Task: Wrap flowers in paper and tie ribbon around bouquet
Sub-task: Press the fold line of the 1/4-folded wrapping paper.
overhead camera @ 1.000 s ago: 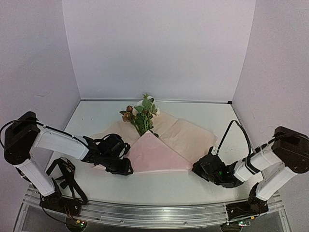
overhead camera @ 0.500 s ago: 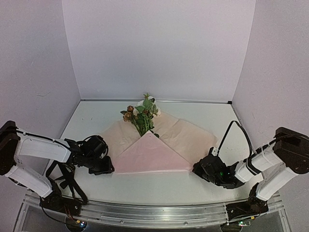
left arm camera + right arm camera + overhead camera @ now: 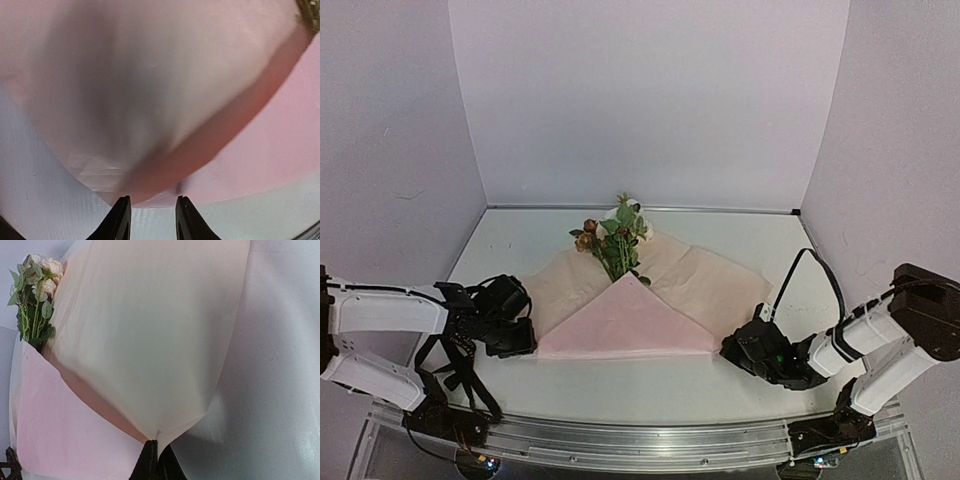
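The paper (image 3: 620, 322) lies spread on the table, its near part folded up into a pink triangle over the stems. The flowers (image 3: 613, 236) lie at its far end, heads and leaves pointing away from me; they also show in the right wrist view as flowers (image 3: 35, 290) above the paper (image 3: 150, 340). My left gripper (image 3: 527, 344) sits at the flap's left corner. In its wrist view the left gripper (image 3: 152, 206) is open, and the paper's (image 3: 165, 75) edge lies just beyond the tips. My right gripper (image 3: 729, 348) is shut on the paper's right corner, seen close at the right gripper (image 3: 153, 444). The ribbon is out of view.
Black cables (image 3: 460, 365) loop under the left arm by the table's near left corner. White walls close the table (image 3: 620, 395) in at the back and both sides. An aluminium rail (image 3: 640, 440) runs along the near edge.
The left arm has drawn back to the left, off the folded flap, and the flap's left corner now shows. The right arm has stayed put.
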Available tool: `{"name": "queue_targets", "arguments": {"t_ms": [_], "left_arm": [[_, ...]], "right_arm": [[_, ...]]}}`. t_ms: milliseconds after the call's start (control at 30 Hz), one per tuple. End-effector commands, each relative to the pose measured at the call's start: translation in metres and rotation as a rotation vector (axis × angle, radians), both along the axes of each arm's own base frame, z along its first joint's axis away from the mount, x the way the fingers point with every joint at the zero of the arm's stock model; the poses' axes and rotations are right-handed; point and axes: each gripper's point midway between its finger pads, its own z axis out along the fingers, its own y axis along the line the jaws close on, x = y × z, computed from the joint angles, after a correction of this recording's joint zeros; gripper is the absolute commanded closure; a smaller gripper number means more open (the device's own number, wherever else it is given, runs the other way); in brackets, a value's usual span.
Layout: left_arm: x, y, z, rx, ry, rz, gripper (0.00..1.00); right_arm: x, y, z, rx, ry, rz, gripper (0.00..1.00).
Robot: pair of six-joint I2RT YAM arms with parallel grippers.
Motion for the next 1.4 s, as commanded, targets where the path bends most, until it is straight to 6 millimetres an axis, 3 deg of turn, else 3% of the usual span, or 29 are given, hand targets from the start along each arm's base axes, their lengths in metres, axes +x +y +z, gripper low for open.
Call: {"name": "queue_targets", "arguments": {"t_ms": [0, 100, 167, 400, 567, 700, 867, 1367], "left_arm": [[0.030, -0.059, 0.083, -0.150, -0.239, -0.227, 0.69], [0.030, -0.111, 0.115, -0.254, -0.341, -0.427, 0.71], [0.017, -0.147, 0.120, -0.287, -0.364, -0.600, 0.73], [-0.004, -0.242, 0.108, -0.416, -0.408, -0.956, 0.75], [-0.010, -0.284, 0.088, -0.382, -0.407, -1.109, 0.75], [-0.013, -0.294, 0.073, -0.359, -0.382, -1.185, 0.74], [-0.025, -0.301, 0.053, -0.360, -0.297, -1.298, 0.74], [-0.018, -0.312, 0.006, -0.310, -0.214, -1.303, 0.79]], "right_arm": [[0.005, 0.002, 0.011, -0.015, -0.036, 0.012, 1.00], [0.006, 0.007, 0.015, -0.007, -0.038, 0.028, 1.00], [0.006, 0.009, 0.016, 0.001, -0.039, 0.031, 1.00], [0.007, 0.015, 0.019, 0.033, -0.029, 0.028, 1.00], [0.007, 0.022, 0.021, 0.060, -0.016, 0.045, 1.00], [0.003, 0.018, 0.020, 0.053, -0.014, 0.057, 1.00], [-0.003, 0.027, 0.023, 0.064, 0.000, 0.122, 1.00], [-0.008, 0.026, 0.029, 0.046, -0.023, 0.182, 1.00]]}}
